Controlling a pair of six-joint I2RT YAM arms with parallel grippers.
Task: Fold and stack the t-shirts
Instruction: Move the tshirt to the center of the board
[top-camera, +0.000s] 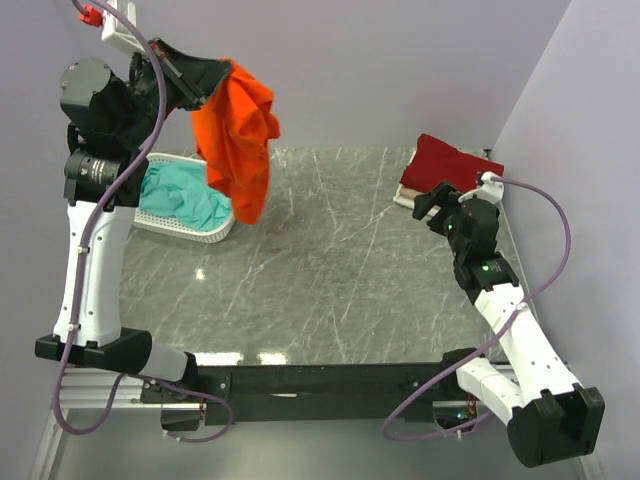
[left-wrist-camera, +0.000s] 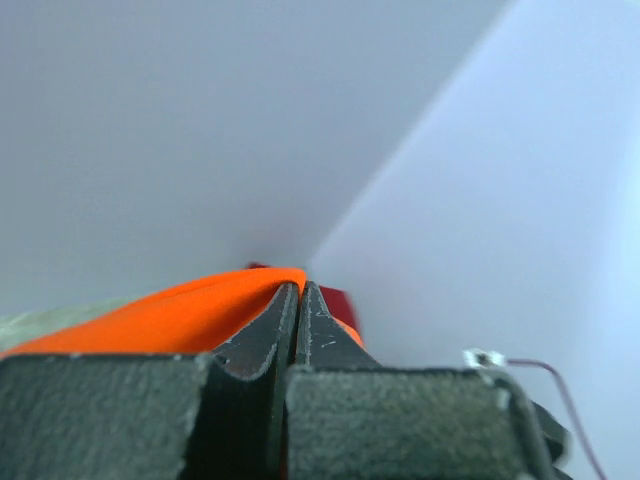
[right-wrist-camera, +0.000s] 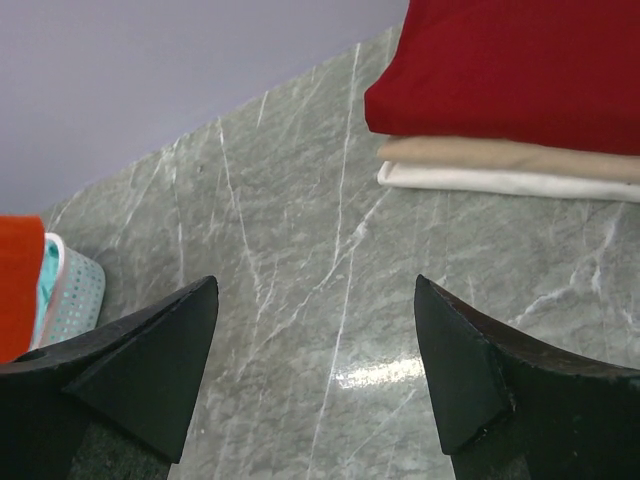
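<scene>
My left gripper (top-camera: 222, 80) is raised high at the back left and shut on the bright orange t-shirt (top-camera: 238, 135), which hangs down above the basket's right end. In the left wrist view the orange cloth (left-wrist-camera: 170, 315) is pinched between the closed fingers (left-wrist-camera: 298, 300). A dark red folded t-shirt (top-camera: 450, 160) lies on a cream-white folded one (right-wrist-camera: 500, 165) at the back right. The teal t-shirt (top-camera: 180, 195) lies crumpled in the basket. My right gripper (top-camera: 432, 208) is open and empty, just in front of the stack, above bare table (right-wrist-camera: 315, 290).
The white lattice basket (top-camera: 170, 222) stands at the left back of the grey marble table (top-camera: 330, 280). Pale walls close the back and right sides. A black rail (top-camera: 330, 380) runs along the near edge between the arm bases.
</scene>
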